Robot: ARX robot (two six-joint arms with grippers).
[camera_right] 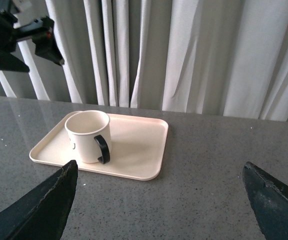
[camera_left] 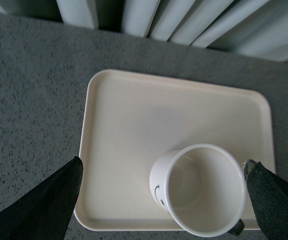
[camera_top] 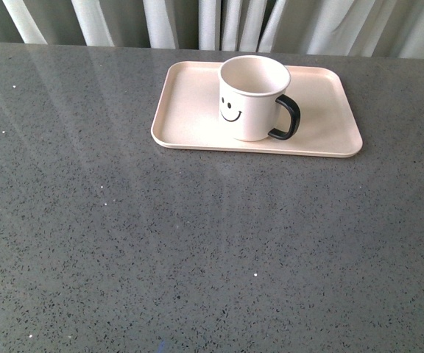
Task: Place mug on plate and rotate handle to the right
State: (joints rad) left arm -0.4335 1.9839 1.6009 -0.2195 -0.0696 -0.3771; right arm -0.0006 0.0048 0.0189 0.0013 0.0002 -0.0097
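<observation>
Black left tool (camera_left: pixel 161 161) hovers over the mug (camera_left: pixel 204 190), jaws spread; right tool (camera_right: pixel 159 164) gapes too, facing it. Mug upright on pink plate (camera_top: pixel 190 118), front frame's upper centre, handle (camera_top: pixel 296 118) pointing right.

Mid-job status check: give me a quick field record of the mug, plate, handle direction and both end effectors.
mug: upright, empty, standing on the plate, toward its near edge
handle: points to the robot's right in the front view
left end effector: open, above the mug, touching nothing
right end effector: open, well away from the plate, holding nothing
surface: grey speckled table
task state: placement and handle direction both look done
</observation>
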